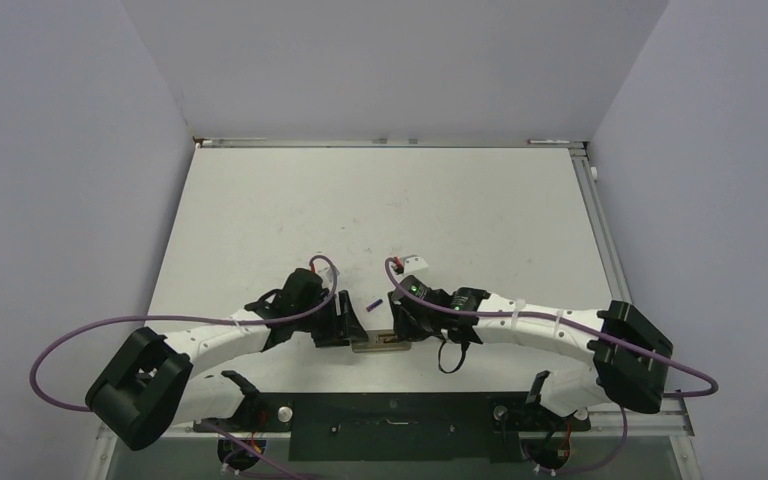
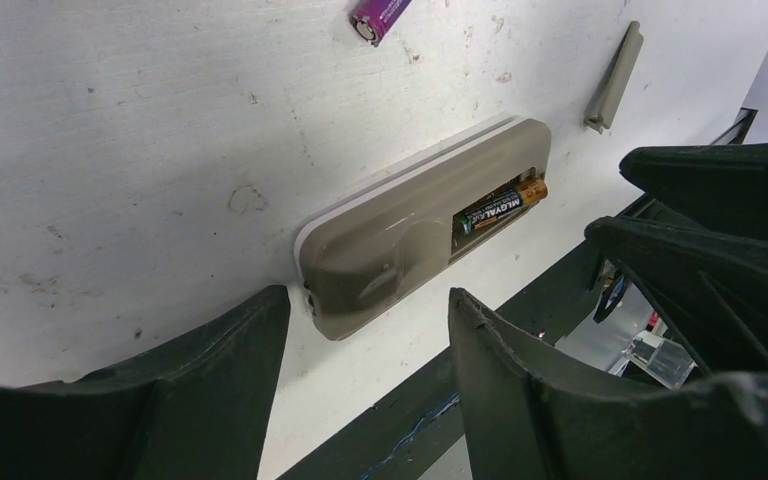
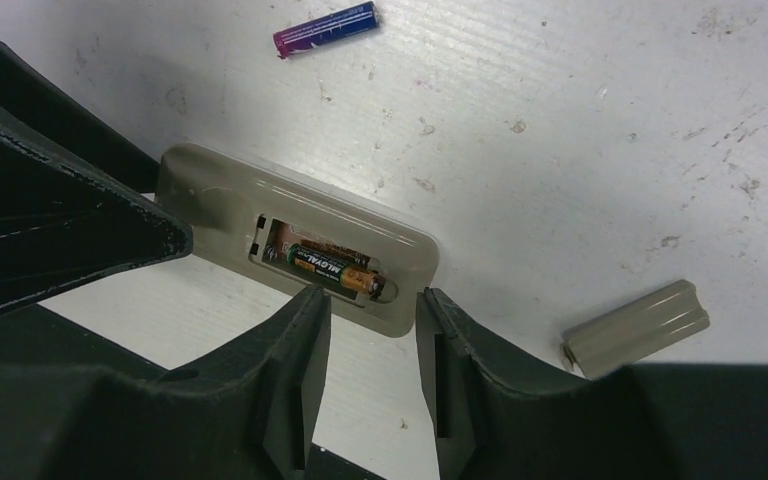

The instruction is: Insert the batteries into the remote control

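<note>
The remote control (image 2: 400, 235) lies back-up on the table, its battery recess uncovered. A brownish-gold battery (image 2: 501, 206) sits in the recess, also seen from the right wrist (image 3: 336, 268). The purple-blue battery (image 3: 325, 28) lies loose on the table beyond the remote (image 3: 210, 195), small in the top view (image 1: 374, 302). My left gripper (image 2: 366, 297) is open, its tips just short of the remote's closed end. My right gripper (image 3: 373, 297) is open more narrowly at the recess end, nothing between its fingers. In the top view both grippers (image 1: 345, 325) (image 1: 403, 325) flank the remote (image 1: 378, 346).
The beige battery cover (image 3: 638, 327) lies loose on the table to the right of the remote, seen too from the left wrist (image 2: 615, 77). The black base rail (image 1: 390, 412) runs along the near table edge, close in front of the remote.
</note>
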`<state>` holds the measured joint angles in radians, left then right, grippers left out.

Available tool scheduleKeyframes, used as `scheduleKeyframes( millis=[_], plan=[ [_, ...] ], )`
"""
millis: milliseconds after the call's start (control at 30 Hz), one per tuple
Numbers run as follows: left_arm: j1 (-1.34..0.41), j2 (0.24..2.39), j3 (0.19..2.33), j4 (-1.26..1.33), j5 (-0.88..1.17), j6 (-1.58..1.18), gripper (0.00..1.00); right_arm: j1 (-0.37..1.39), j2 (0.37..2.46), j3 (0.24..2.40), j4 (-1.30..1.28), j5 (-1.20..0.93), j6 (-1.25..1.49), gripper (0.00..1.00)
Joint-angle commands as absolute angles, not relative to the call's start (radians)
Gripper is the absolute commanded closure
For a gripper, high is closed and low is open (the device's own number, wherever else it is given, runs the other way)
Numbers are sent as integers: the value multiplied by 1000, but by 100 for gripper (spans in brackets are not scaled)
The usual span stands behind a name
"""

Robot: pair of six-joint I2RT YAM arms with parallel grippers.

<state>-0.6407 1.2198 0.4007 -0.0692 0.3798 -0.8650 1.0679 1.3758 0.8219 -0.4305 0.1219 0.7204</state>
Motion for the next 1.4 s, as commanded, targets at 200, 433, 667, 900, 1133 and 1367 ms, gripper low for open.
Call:
scheduleKeyframes(
  millis=[200, 433, 667, 900, 1133, 1367],
  plan=[
    [-653, 1253, 419, -43, 377, -870, 50, 1065, 1432, 825, -382, 87, 759, 64],
    [-656, 1263, 416, -39, 377, -871, 54, 1067, 1457, 827, -375, 58, 761, 67],
    [-659, 1267, 413, -35, 378, -875, 57, 1072, 1471, 828, -357, 40, 766, 71],
    [-663, 1265, 410, -34, 377, -877, 58, 1080, 1483, 834, -356, 39, 762, 74],
    [-662, 1264, 410, -33, 377, -879, 58, 1088, 1493, 838, -366, 35, 753, 77],
    [-664, 1264, 410, -29, 376, -882, 58, 1101, 1506, 849, -371, 28, 741, 79]
  ],
)
